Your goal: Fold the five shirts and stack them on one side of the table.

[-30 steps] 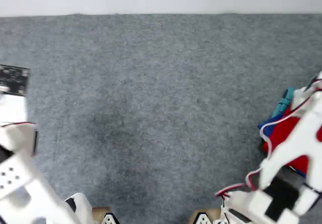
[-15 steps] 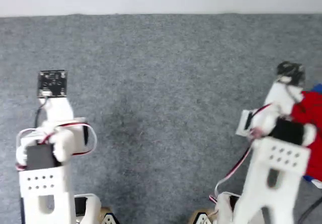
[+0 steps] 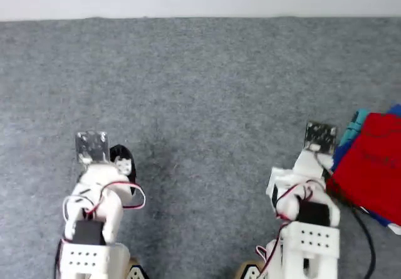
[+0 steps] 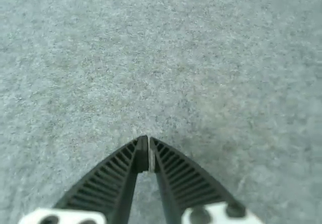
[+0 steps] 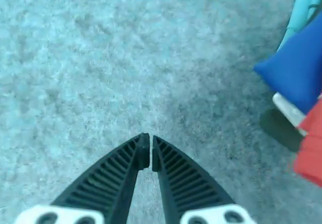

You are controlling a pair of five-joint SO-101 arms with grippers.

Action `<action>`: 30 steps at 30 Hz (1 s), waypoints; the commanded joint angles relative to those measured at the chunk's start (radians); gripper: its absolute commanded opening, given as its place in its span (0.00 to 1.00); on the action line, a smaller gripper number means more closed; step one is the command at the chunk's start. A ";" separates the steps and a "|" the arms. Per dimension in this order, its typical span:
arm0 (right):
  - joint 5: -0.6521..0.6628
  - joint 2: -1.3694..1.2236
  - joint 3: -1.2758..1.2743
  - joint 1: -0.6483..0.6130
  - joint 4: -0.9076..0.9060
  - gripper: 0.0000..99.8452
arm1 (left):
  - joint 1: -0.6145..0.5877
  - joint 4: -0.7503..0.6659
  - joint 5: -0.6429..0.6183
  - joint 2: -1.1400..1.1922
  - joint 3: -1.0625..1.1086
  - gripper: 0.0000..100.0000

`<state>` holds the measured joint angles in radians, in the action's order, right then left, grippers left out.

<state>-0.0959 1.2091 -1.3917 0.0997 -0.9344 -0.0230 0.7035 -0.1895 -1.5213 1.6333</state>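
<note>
A stack of folded shirts [image 3: 371, 166] lies at the right edge of the table, a red one on top over blue and teal layers. Its blue corner [image 5: 297, 70], teal edge [image 5: 304, 10] and red edge [image 5: 309, 153] show in the right wrist view. My right gripper [image 5: 146, 153] is shut with nothing in it, over bare carpet just beside the stack; its arm [image 3: 307, 197] stands at the front right. My left gripper [image 4: 147, 153] is also shut and empty above the carpet, on the arm [image 3: 97, 185] at the front left.
Grey felt covers the table [image 3: 200, 84], with a white wall behind its far edge. A dark cable [image 3: 363, 229] runs along the front right beside the stack. The wide middle and back of the table lie open.
Both arms have drawn back toward the front of the table and folded in near their bases. The right arm has left the shirt stack, which now lies uncovered.
</note>
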 commanded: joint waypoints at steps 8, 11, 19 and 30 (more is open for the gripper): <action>-0.003 0.271 -0.227 -0.005 0.047 0.01 | 0.049 0.227 0.041 -0.295 0.051 0.02; 0.043 0.366 -0.292 -0.007 0.047 0.01 | 0.044 0.252 0.043 -0.288 0.051 0.02; 0.101 0.547 -0.295 -0.101 -0.229 0.01 | 0.068 0.384 0.043 -0.290 0.051 0.02; 0.101 0.601 -0.292 -0.101 -0.372 0.01 | 0.066 0.552 0.037 -0.292 0.051 0.02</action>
<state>-0.0054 1.7937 -1.6740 0.0046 -1.2981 0.0384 1.2359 -0.1557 -1.7975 1.6886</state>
